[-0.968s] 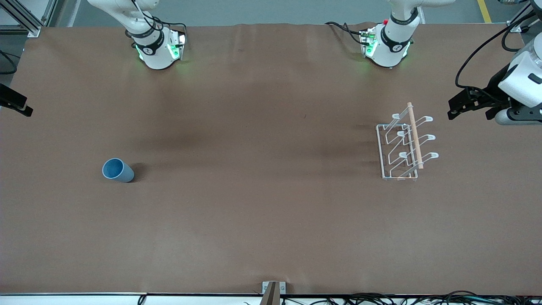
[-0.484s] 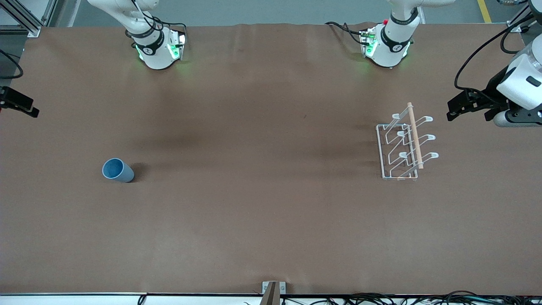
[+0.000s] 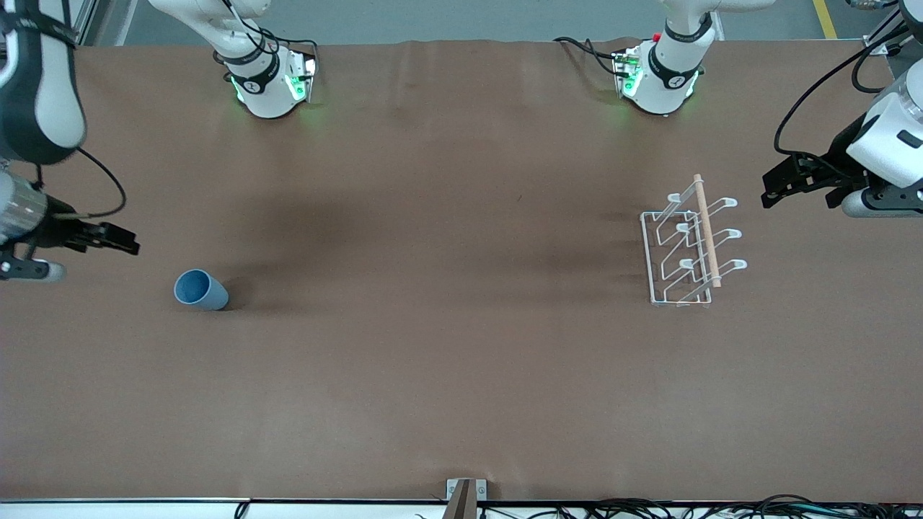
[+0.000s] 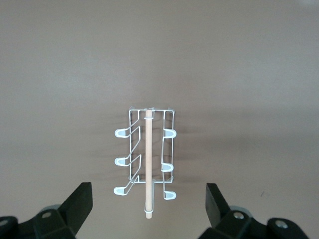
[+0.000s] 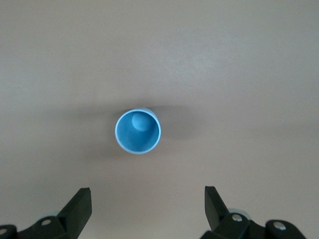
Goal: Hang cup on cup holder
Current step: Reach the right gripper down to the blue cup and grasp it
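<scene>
Brown tabletop (image 3: 447,375): cup (image 3: 200,290) lower left, cup holder (image 3: 689,249) right; left tool (image 3: 782,184), right tool (image 3: 115,240) gaping wide, empty.

Cup (image 3: 200,290) (image 5: 138,131): small, light blue, no handle, darker blue inside. Stood upright, mouth up, on the worktop toward the right arm's end. Cup holder (image 3: 689,245) (image 4: 145,161): white wire rack, rectangular base, six looped prongs, wooden dowel (image 3: 707,230) along its top. Stood upright toward the left arm's end, well apart from the cup, prongs bare.
</scene>
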Tool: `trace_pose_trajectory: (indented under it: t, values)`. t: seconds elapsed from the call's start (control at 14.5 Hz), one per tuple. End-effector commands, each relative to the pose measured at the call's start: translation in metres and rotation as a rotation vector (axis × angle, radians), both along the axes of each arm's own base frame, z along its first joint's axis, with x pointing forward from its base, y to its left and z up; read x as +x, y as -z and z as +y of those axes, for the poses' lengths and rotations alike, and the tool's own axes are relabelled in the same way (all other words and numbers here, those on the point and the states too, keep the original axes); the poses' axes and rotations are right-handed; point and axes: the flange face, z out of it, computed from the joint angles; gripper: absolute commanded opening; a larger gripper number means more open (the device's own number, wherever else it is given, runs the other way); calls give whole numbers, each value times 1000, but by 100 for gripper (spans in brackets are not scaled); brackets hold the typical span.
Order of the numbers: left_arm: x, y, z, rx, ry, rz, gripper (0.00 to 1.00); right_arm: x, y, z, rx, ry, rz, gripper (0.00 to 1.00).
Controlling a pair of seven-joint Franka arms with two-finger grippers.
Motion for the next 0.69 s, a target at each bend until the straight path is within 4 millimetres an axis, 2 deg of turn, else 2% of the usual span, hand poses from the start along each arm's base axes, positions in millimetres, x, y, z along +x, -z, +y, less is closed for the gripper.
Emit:
trace_pose_trajectory:
  t: [0.0,0.14,0.41,0.62]
  values:
    - [1,-1,0,11,14,-13,100,4,44,-1,7,-22,-16,100]
    - [0,-9,0,9,10,-25,100,7,80,-4,5,-51,-19,100]
    - [-4,-27,2,7,4,-52,100,5,136,-5,-2,-77,-37,100]
    - [-15,-34,5,9,-2,-25,100,8,157,-8,-7,-78,-46,100]
